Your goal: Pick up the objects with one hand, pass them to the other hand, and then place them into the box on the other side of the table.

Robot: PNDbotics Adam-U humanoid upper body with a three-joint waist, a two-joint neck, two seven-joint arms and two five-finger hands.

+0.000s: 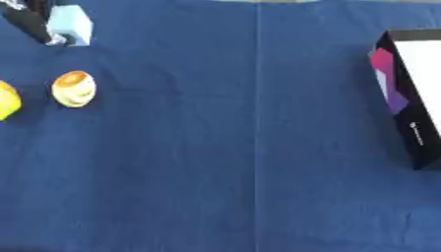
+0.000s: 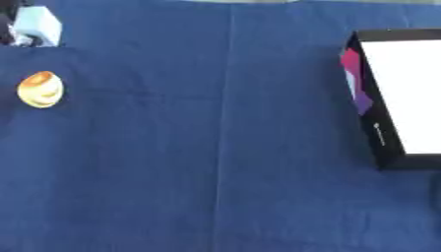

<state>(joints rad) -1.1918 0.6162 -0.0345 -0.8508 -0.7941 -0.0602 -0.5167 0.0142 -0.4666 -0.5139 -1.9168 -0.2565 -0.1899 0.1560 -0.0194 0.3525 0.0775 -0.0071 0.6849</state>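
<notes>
Gripping a pale blue block (image 1: pixel 71 24), the left robot hand (image 1: pixel 33 25) shows dark fingers.

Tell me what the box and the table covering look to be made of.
Box: probably printed cardboard, from its flat black walls with pink and purple print and its white inside. Table covering: blue cloth, matte, with a straight crease down the middle and faint wrinkles.
</notes>
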